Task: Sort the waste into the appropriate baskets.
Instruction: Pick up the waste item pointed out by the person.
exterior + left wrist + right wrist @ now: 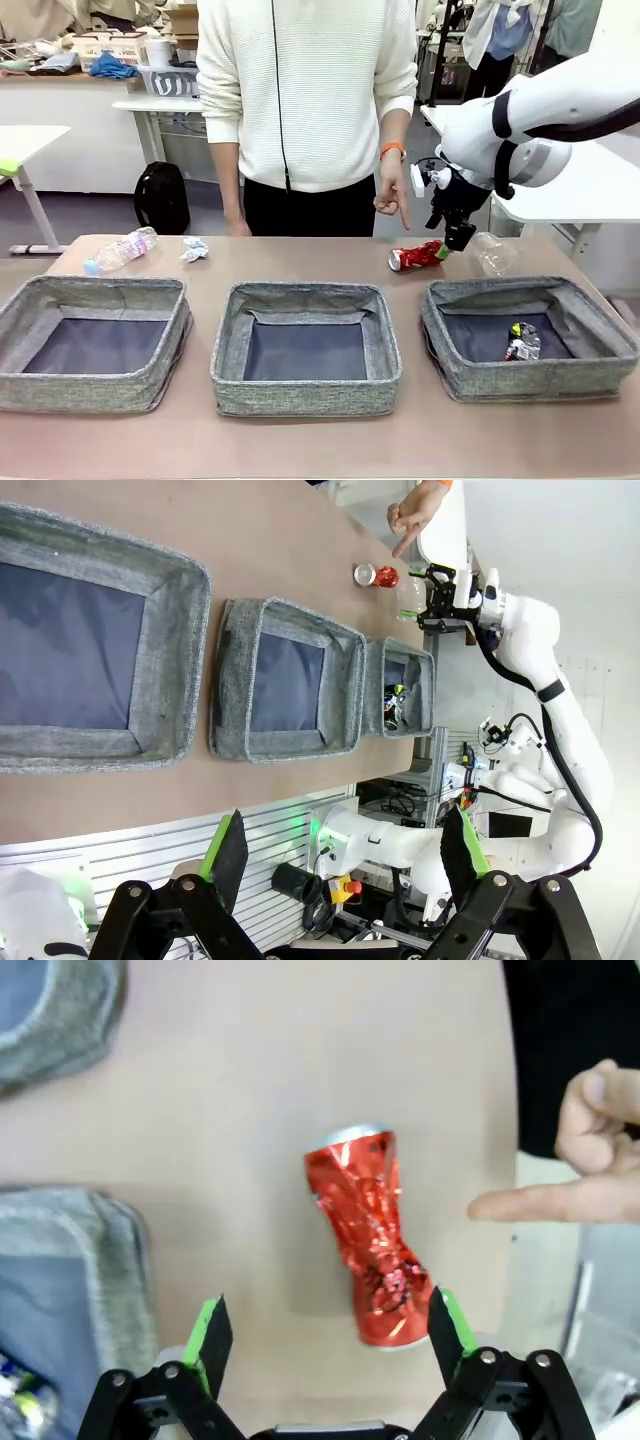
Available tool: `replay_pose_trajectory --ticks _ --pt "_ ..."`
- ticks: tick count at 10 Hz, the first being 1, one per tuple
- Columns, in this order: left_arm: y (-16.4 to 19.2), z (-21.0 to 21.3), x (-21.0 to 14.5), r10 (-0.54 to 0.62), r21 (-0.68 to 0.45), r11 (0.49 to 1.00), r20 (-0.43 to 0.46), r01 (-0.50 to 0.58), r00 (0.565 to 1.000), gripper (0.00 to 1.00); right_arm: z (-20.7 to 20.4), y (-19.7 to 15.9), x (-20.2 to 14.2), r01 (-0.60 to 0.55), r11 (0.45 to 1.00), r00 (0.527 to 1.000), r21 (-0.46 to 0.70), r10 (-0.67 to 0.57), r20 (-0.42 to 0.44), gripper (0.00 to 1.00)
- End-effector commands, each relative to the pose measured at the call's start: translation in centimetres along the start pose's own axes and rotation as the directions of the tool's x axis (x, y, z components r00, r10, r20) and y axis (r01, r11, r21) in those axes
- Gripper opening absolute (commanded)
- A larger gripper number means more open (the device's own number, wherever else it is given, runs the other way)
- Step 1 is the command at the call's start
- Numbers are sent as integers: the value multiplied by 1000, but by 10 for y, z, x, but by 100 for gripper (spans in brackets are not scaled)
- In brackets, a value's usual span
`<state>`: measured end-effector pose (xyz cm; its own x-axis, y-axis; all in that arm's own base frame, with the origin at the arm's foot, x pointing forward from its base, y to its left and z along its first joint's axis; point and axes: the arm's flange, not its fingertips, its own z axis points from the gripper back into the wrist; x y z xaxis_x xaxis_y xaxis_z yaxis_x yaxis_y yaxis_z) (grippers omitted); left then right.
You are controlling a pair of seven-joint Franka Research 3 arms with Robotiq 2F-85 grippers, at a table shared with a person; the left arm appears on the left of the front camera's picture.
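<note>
Right wrist view: right arm's fingers (213, 1328) spread wide, released, gripping nothing, poised over a crushed red can (372, 1235) lying on its side on the bench (250, 1080). The can's lower end sits just beside one green pad. Print on the can is too crumpled to read. Person's hand (590, 1150) points a finger at it from close by. Front view: red can lies behind the right basket (530, 380), clear bottle (492, 253) just beside it. Silver-black can (520, 342) inside that basket, lettering illegible. Middle basket (305, 398) and left basket (90, 392) sit alongside. Behind the left one lies a second bottle (122, 249) with a blue cap and unreadable label, paper wad (194, 249) near it. Left wrist view: left arm's fingers (228, 848) likewise released, back off the bench's near edge.
</note>
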<state>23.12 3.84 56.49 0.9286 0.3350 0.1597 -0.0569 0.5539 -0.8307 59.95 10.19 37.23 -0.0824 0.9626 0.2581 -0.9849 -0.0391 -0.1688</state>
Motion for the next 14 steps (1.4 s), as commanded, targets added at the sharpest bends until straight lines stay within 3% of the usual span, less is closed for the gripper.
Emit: replay_pose_trajectory --ticks 1,2,5,14 --pt "0 0 1 -17 -19 1000 2 17 1000 100 -4 -19 -7 -113 992 993 -59 114 23 100" --pt "0 0 1 -17 -19 1000 2 17 1000 100 -14 -26 -9 -118 993 993 -12 119 21 100" --pt "0 0 1 -17 -19 1000 2 17 1000 100 -37 -41 -12 -70 997 995 -20 71 66 100" --pt "0 0 1 -17 -19 1000 2 17 1000 100 -74 -42 -13 -56 998 998 34 56 0 100"
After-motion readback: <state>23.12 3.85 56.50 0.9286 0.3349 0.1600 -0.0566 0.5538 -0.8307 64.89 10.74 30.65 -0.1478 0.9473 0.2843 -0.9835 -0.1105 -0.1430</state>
